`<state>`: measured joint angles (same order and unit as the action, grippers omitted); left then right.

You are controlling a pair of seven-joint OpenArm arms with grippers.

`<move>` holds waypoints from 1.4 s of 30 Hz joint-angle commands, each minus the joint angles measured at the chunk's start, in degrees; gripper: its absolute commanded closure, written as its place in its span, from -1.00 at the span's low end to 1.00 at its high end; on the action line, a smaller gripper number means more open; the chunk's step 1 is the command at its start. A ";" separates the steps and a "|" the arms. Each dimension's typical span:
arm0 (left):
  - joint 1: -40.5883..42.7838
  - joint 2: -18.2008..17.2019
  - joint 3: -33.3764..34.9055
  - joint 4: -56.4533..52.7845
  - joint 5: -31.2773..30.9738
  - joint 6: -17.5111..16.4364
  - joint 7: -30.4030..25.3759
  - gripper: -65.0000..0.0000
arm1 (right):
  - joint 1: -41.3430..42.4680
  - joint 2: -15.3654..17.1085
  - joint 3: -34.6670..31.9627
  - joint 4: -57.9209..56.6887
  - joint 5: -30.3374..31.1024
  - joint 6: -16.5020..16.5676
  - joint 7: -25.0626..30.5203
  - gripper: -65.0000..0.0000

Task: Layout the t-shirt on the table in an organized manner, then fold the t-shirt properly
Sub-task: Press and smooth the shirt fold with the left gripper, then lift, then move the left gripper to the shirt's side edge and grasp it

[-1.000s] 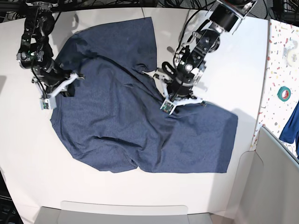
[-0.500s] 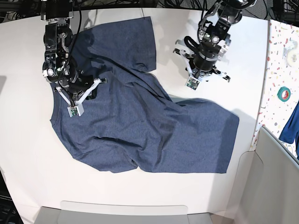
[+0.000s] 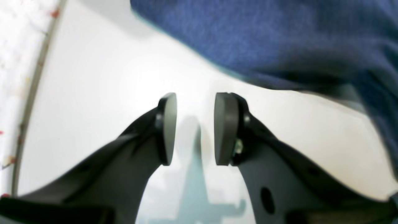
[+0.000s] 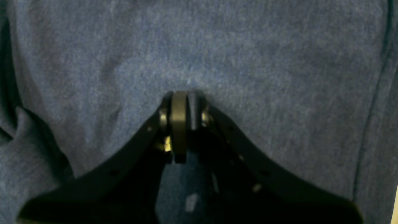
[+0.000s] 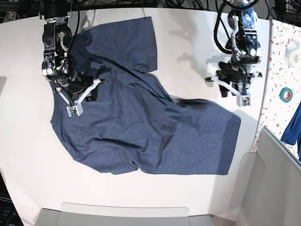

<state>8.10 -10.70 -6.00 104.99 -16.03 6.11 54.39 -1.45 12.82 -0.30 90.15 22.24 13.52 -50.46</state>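
Note:
The dark navy t-shirt (image 5: 141, 127) lies crumpled and partly spread across the white table (image 5: 28, 155), with a sleeve at the top. My left gripper (image 5: 231, 84) hovers over bare table just right of the shirt. In the left wrist view it (image 3: 196, 102) is open with nothing between its pads, and the shirt's edge (image 3: 279, 37) lies beyond it. My right gripper (image 5: 89, 92) hovers over the shirt's upper left part. The right wrist view shows it (image 4: 183, 93) shut, with its tips above the fabric (image 4: 248, 62).
A speckled white surface (image 5: 287, 42) borders the table on the right, carrying a green tape roll (image 5: 285, 94) and a white roll (image 5: 295, 56). A brighter blue cloth (image 5: 294, 125) hangs at the right edge. Grey panels stand at the front (image 5: 122, 214) and right (image 5: 277, 179).
My left gripper let go of the shirt's middle, moved up and right to bare table, and opened. My right gripper shifted right over the shirt's left part, then held still.

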 commanded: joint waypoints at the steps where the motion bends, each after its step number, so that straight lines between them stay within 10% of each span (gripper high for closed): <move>1: -3.22 -1.39 -1.69 -1.47 -1.24 0.18 -0.98 0.40 | -0.61 0.50 0.08 -0.26 -2.15 -0.64 -4.18 0.82; 9: -12.01 -6.22 -5.47 -20.20 -12.32 -2.99 -0.02 0.43 | -1.40 0.68 0.08 -0.17 -2.15 -0.64 -4.18 0.82; 26: -3.48 -5.17 -8.46 -21.96 -40.19 -6.07 6.40 0.43 | 0.35 -0.12 0.25 -0.61 -2.15 -0.64 -4.18 0.82; 42: -3.83 -5.43 -8.29 -21.87 -41.51 -6.07 6.93 0.42 | 0.27 -1.17 0.51 -0.70 -2.15 -0.73 -4.18 0.82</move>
<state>4.27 -15.75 -14.31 82.87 -58.76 -0.91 59.68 -0.80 11.40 0.30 89.89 21.28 13.30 -51.31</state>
